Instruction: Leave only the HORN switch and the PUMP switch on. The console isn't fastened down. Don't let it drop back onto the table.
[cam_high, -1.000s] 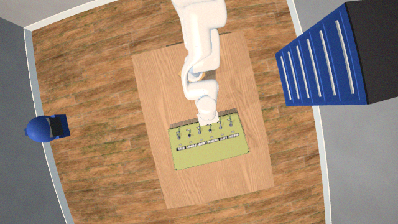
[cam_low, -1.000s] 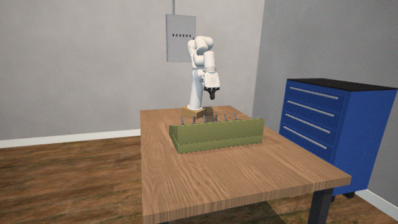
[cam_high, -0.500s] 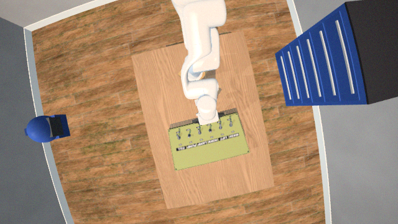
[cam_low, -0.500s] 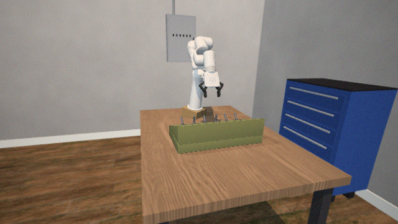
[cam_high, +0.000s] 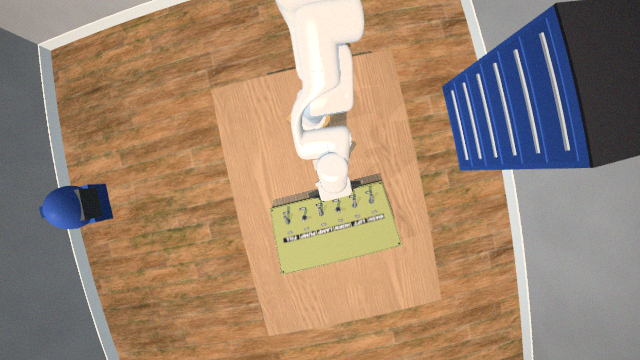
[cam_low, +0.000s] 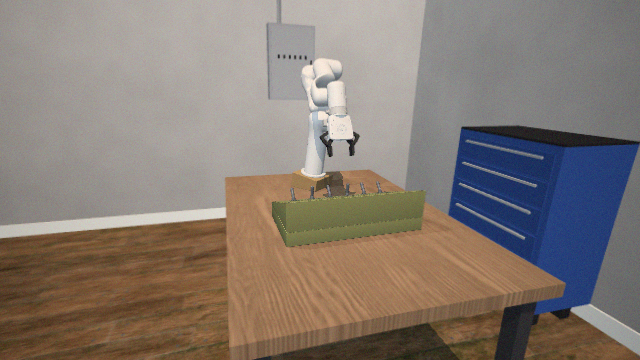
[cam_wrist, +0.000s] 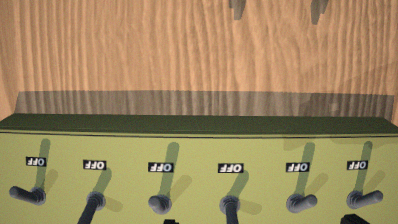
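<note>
The green console (cam_high: 340, 252) (cam_low: 350, 215) (cam_wrist: 130, 205) stands on the table with six levers in a row. By the name strip in the top view, the PUMP switch (cam_high: 304, 217) (cam_wrist: 91, 206) is second from the left and the HORN switch (cam_high: 338, 208) (cam_wrist: 231, 210) fourth. In the wrist view both lean away from their OFF labels. The FILL switch (cam_wrist: 27, 194), LAMP switch (cam_wrist: 159, 203), LIFT switch (cam_wrist: 302, 202) and WASH switch (cam_wrist: 365, 199) lean the other way, towards OFF. My gripper (cam_low: 341, 152) (cam_wrist: 261, 220) is open and empty, above the console's robot-side edge, clear of the levers.
The console stands loose on the wooden table (cam_high: 350, 300) (cam_low: 400, 280). The arm's base block (cam_low: 306, 181) is at the table's far end in the exterior view. A blue drawer cabinet (cam_high: 505, 115) (cam_low: 565, 200) stands on the floor beside the table.
</note>
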